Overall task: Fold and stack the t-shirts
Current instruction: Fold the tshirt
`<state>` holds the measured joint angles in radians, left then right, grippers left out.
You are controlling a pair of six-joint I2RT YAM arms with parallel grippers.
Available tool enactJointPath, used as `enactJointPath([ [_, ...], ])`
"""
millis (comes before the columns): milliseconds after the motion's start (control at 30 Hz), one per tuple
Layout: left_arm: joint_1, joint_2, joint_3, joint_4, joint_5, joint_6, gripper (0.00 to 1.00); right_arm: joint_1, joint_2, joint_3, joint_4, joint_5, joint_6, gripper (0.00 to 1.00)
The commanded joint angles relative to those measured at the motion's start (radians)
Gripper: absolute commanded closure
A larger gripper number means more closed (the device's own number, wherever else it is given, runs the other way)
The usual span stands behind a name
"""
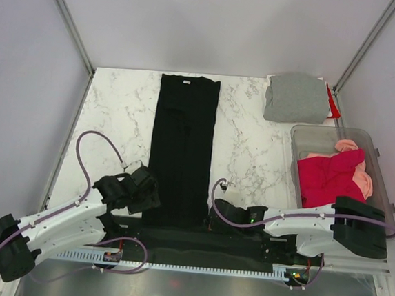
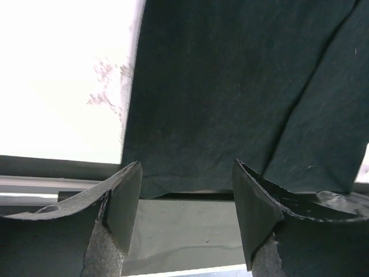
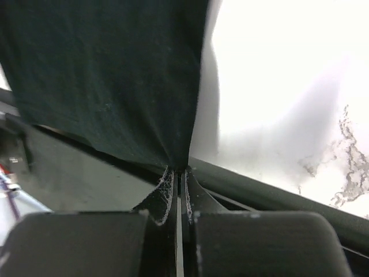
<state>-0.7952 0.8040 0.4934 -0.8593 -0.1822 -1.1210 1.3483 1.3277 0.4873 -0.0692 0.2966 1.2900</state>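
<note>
One grey shirt (image 1: pixel 297 98) folded, far right of counter (image 1: pixel 117 113) | we log black shirt (image 1: pixel 182 147) as a long strip, mid-counter | right gripper (image 3: pixel 179 173) pinching its near hem; left gripper (image 2: pixel 185 173) spread (nothing held) | crimson shirt (image 1: pixel 326 179) and pink shirt (image 1: pixel 364 180) unfolded in tub (image 1: pixel 383 175).

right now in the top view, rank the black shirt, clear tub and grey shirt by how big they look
1. black shirt and clear tub: too close to rank; the right arm hides the tub's near end
2. grey shirt, clearly smallest

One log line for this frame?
left gripper: open at black t-shirt | right gripper: shut on black t-shirt | grey t-shirt: folded, far right
</note>
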Motion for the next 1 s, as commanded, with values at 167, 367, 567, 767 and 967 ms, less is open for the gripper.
enactJointPath([
  [167, -0.110, 0.004, -0.039, 0.022, -0.023, -0.123, 0.32, -0.008, -0.203, 0.011, -0.050, 0.111, 0.017, 1.00],
  [367, -0.142, -0.041, -0.098, 0.062, 0.021, -0.141, 0.31, -0.014, -0.233, 0.145, -0.187, 0.173, -0.054, 1.00],
  [567, -0.147, -0.059, -0.133, 0.094, 0.027, -0.140, 0.31, -0.035, -0.237, 0.157, -0.244, 0.184, -0.051, 1.00],
  [767, -0.150, -0.106, -0.148, 0.092, -0.003, -0.183, 0.37, -0.040, -0.257, 0.128, -0.239, 0.179, -0.037, 1.00],
  [967, -0.150, -0.091, -0.144, 0.109, -0.036, -0.212, 0.48, -0.051, -0.259, 0.126, -0.239, 0.173, -0.037, 1.00],
])
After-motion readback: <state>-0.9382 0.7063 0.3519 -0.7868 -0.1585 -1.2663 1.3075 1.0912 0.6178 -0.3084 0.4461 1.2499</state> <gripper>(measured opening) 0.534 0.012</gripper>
